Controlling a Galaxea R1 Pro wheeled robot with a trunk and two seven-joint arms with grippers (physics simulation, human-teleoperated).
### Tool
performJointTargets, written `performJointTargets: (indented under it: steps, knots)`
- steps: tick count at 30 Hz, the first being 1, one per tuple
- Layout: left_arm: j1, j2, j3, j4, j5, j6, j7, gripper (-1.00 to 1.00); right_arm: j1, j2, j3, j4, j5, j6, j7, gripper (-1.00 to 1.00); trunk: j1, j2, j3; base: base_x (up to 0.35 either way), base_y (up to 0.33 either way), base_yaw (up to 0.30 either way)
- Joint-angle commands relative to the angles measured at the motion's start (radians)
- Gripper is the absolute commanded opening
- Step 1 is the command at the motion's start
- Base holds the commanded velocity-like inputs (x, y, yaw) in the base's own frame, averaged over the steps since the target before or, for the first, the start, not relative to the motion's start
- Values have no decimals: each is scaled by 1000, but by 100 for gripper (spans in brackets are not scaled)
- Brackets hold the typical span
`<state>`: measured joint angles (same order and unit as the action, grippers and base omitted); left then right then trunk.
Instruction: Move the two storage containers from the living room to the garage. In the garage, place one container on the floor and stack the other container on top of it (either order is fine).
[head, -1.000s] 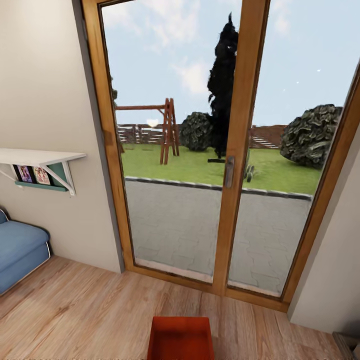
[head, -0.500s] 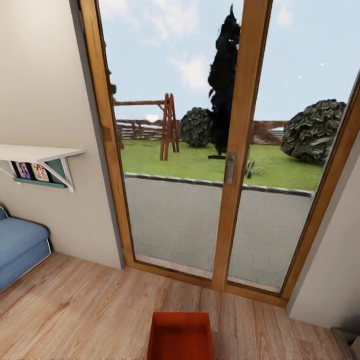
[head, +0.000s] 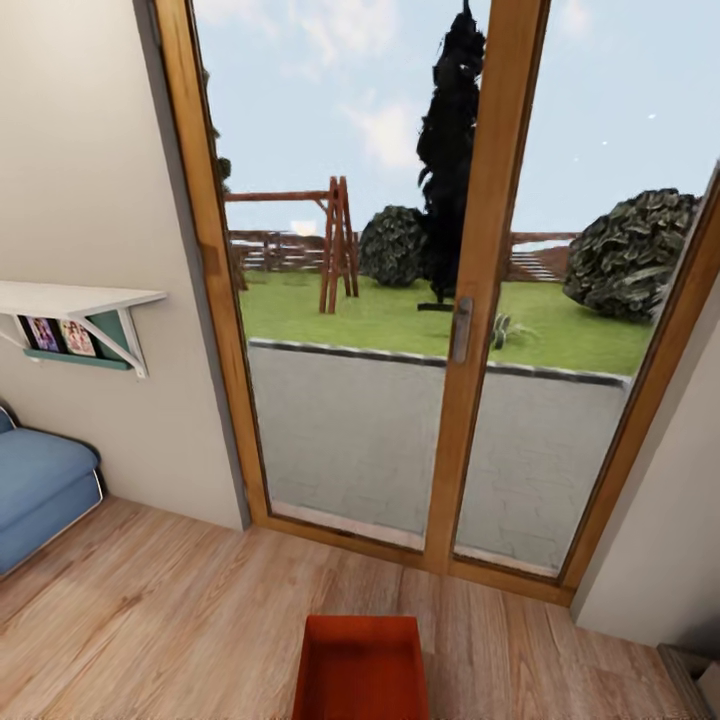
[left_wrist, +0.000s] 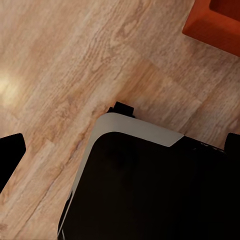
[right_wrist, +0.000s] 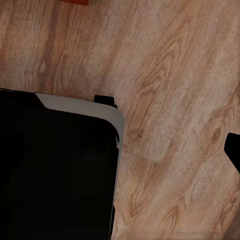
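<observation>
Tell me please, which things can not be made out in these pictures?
- Storage container: head view, near end cut off by the bottom edge.
- Second container: cannot tell where it is.
- Left gripper: left wrist view, one dark fingertip at the left edge and one at the right; open or shut unclear.
- Right gripper: right wrist view, same, fingertip cut off.
- Shelf pictures: head view, too small.
- Sofa: cut off at the left edge.

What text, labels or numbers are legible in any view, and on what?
None are legible.
Framed pictures under the wall shelf: too small and blurred to tell whether they carry any text.
Orange-red storage container, door handle and robot base: no markings visible.
</observation>
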<state>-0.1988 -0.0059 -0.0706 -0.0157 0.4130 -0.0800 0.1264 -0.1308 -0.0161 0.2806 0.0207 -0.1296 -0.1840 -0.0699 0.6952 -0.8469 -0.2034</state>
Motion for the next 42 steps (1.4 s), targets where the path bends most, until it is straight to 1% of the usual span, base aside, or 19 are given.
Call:
performJointTargets:
  steps: [1,42]
  knots:
    - [-1,0,-8,0,7,-3,4,100,-1,0,9,2,-10,-5,-1,100,0,-1,-3,0,0,0]
    - [-1,0,-8,0,7,-3,3,100,-1,2,5,2,-11,-6,-3,100,0,-1,-69,0,0,0]
